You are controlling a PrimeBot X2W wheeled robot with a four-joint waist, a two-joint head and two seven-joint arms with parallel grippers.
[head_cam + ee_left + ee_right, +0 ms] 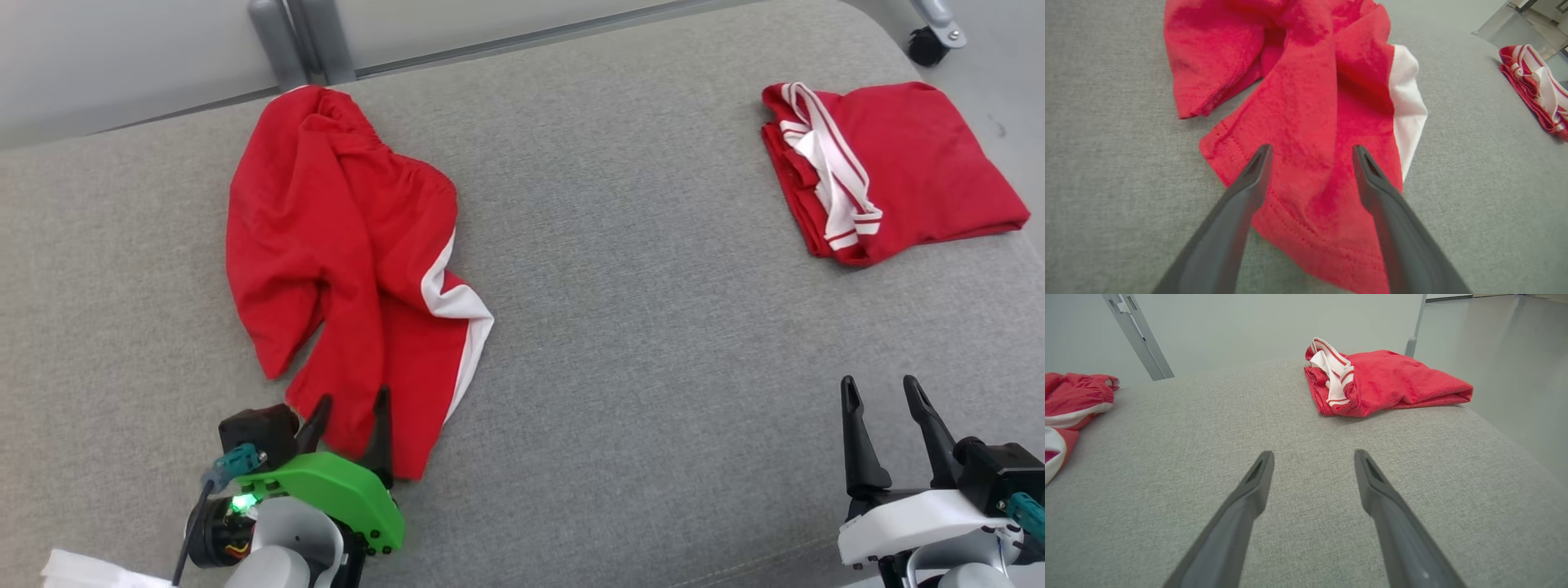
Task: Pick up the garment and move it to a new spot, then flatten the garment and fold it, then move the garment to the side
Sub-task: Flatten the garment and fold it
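Note:
The garment (343, 245) is a crumpled pair of red shorts with a white side panel, lying at the left of the grey padded surface (637, 327). My left gripper (351, 402) is open at its near hem, the two fingers standing over the red cloth (1306, 122) with nothing pinched between them. In the left wrist view the left gripper (1310, 152) spans the hem fold. My right gripper (882, 390) is open at the lower right over bare grey fabric, and the right wrist view shows the right gripper (1312, 457) well apart from any cloth.
A second red garment (890, 167) with white striped trim lies folded at the far right; it also shows as the folded garment (1384, 381). Grey frame posts (298, 41) stand behind the surface, and a caster wheel (927, 45) is at the top right.

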